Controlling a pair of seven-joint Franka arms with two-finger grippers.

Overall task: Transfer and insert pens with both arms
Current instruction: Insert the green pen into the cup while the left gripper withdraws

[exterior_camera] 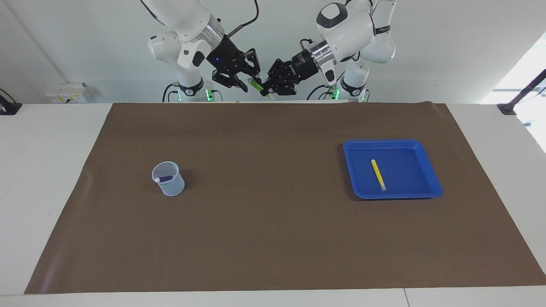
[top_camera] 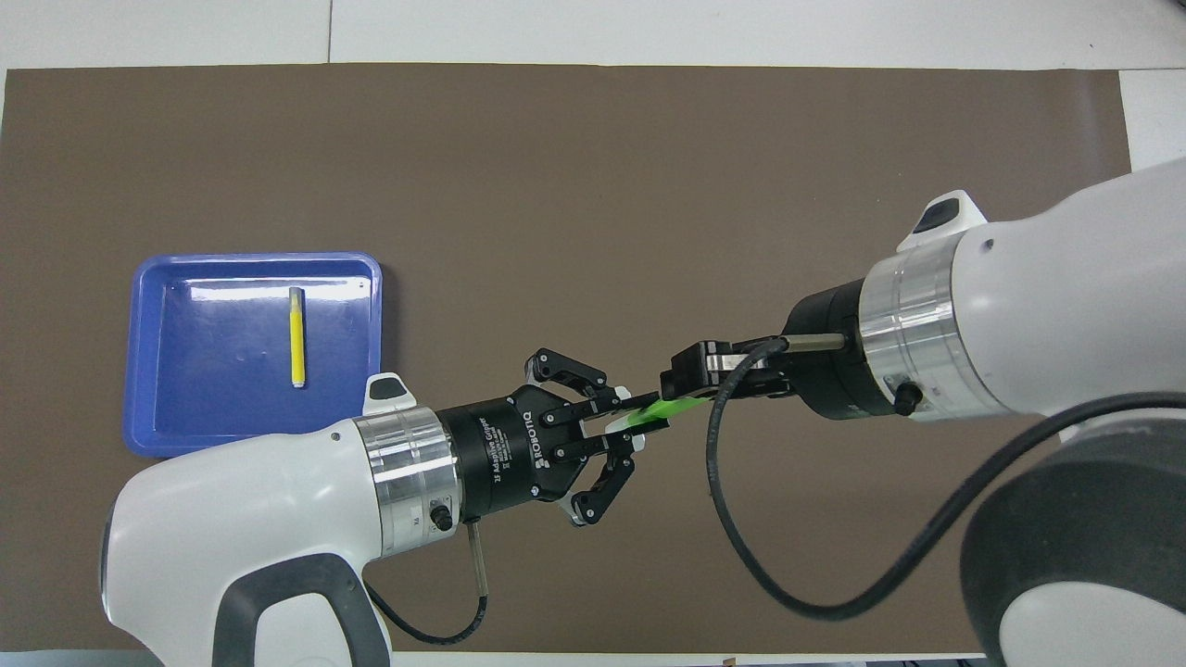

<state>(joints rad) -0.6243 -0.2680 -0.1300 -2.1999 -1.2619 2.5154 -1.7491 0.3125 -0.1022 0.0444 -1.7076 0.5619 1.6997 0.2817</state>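
Note:
A green pen [exterior_camera: 257,86] [top_camera: 662,410] hangs in the air between the two grippers, over the mat's edge nearest the robots. My left gripper [exterior_camera: 265,90] [top_camera: 637,424] is shut on its pale end. My right gripper [exterior_camera: 248,83] [top_camera: 681,389] is open, with its fingers on either side of the pen's green end. A purple pen [exterior_camera: 164,178] stands in a clear cup [exterior_camera: 169,185] toward the right arm's end of the table. A yellow pen [exterior_camera: 378,175] [top_camera: 296,338] lies in a blue tray [exterior_camera: 392,143] [top_camera: 139,371] toward the left arm's end.
A brown mat [exterior_camera: 273,238] [top_camera: 556,167] covers most of the white table. The cup is hidden under the right arm in the overhead view. A thin black angled rod [exterior_camera: 522,94] stands at the table's corner at the left arm's end.

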